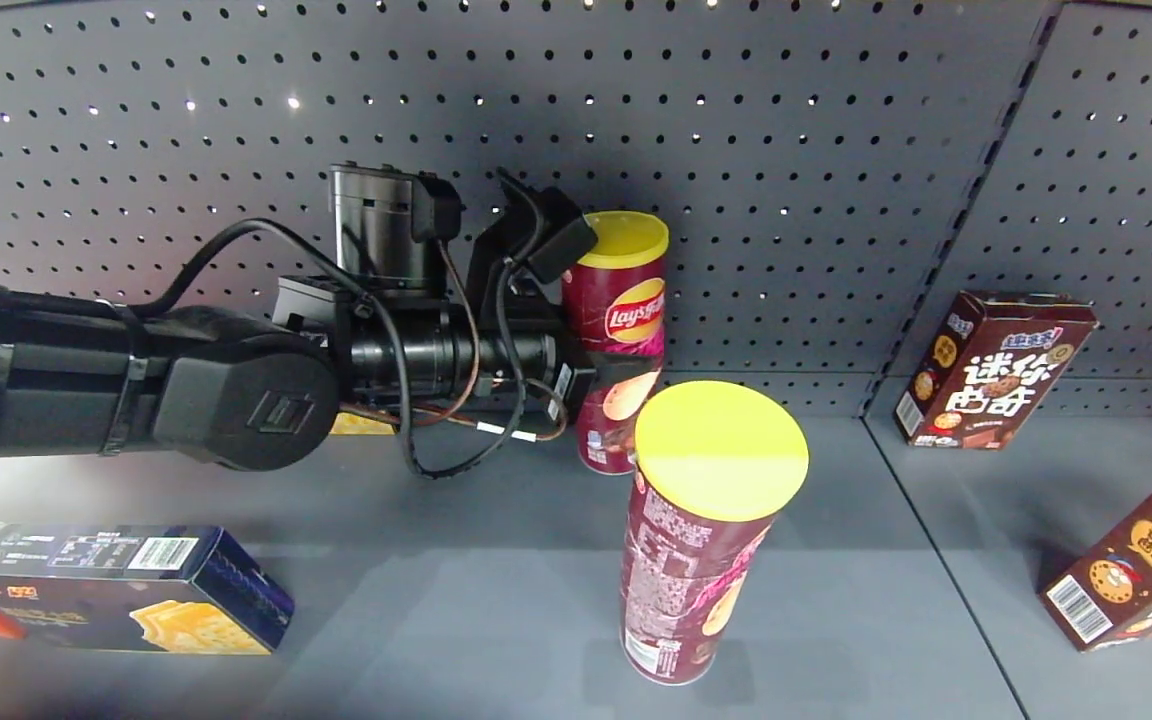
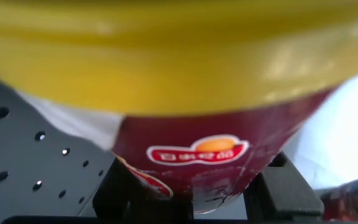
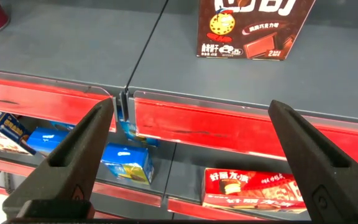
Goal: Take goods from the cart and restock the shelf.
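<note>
- Grey pegboard backs a grey metal shelf (image 1: 436,560) in the head view. The left end effector (image 1: 591,345) pinches a maroon cylindrical crisp can with a yellow lid (image 1: 626,300), upright near the back wall. A second maroon yellow-lidded can (image 1: 696,540) stands just in front. A dark blue cracker box (image 1: 126,590) lies at the left front.
- Left wrist view: black fingers (image 2: 126,196) press either side of the crisp can's (image 2: 191,149) maroon body.
- Right wrist view: the right end effector (image 3: 191,162) is spread wide before a red-edged shelf front (image 3: 229,124).
</note>
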